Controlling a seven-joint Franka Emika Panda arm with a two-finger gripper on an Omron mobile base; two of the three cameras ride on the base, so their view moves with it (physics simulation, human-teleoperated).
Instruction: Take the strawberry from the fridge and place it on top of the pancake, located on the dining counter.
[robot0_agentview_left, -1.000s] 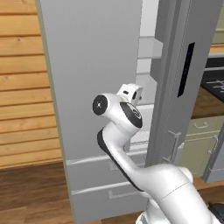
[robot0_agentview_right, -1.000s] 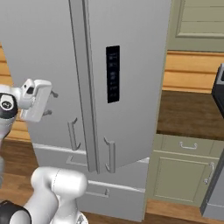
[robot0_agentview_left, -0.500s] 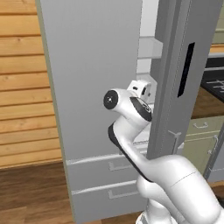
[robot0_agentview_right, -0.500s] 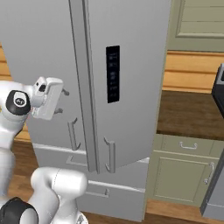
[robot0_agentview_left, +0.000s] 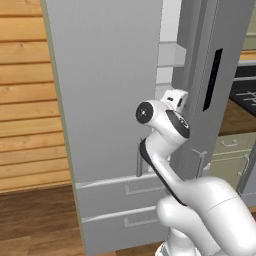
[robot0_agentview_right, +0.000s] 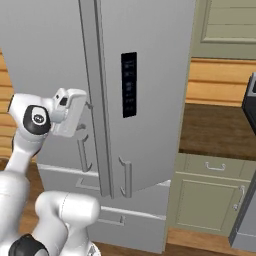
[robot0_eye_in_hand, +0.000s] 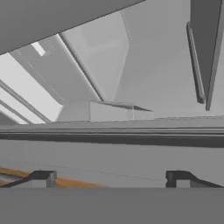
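Strawberry: not located; presumably inside the fridge, on shelving the present angles do not reach. Fridge: tall light grey double-door unit, drawers below, vertical bar handles at the door seam. Right-hand door, bearing a dark control panel, stands swung partly open toward the near side; left-hand door closed. Between them a narrow opening exposes white interior, with door bins at upper level. Gripper: positioned at the mouth of that opening, level with the middle of the doors, pointing sideways to the right, at the edge of the right-hand door; the hand view looks over the near door edge at pale shelf planes. Fingers: two dark tips set wide apart, nothing between them. Governing relation, as judged: the berry lies beyond the fingertips, farther in and probably to one side behind the half-open door, so the gap looks tight for entry. Surroundings: wood-plank wall left of the fridge, olive-green cabinets and dark counter to the right.
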